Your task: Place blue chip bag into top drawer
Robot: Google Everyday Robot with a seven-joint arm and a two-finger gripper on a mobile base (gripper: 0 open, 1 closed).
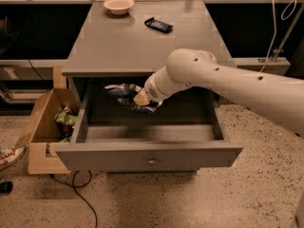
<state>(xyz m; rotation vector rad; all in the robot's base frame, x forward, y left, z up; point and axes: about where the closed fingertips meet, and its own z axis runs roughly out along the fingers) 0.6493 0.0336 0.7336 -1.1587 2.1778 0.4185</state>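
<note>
Gripper [141, 99] clamped on blue chip bag [121, 91], inside open top drawer [152, 155] — toward its back

Smooth cream-white arm [223, 77], thick and rounded, dotted with small dark holes. Tan-tipped gripper [141, 98] at its end, over the open top drawer [118, 156].

Tool [140, 98] holds blue chip bag [121, 90] inside top drawer [190, 155].

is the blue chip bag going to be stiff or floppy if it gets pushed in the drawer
Probably floppy: the blue chip bag looks crumpled and spreads unevenly beside the gripper holding it inside the top drawer. Likely light too, so a nudge may slide or fold it.
</note>
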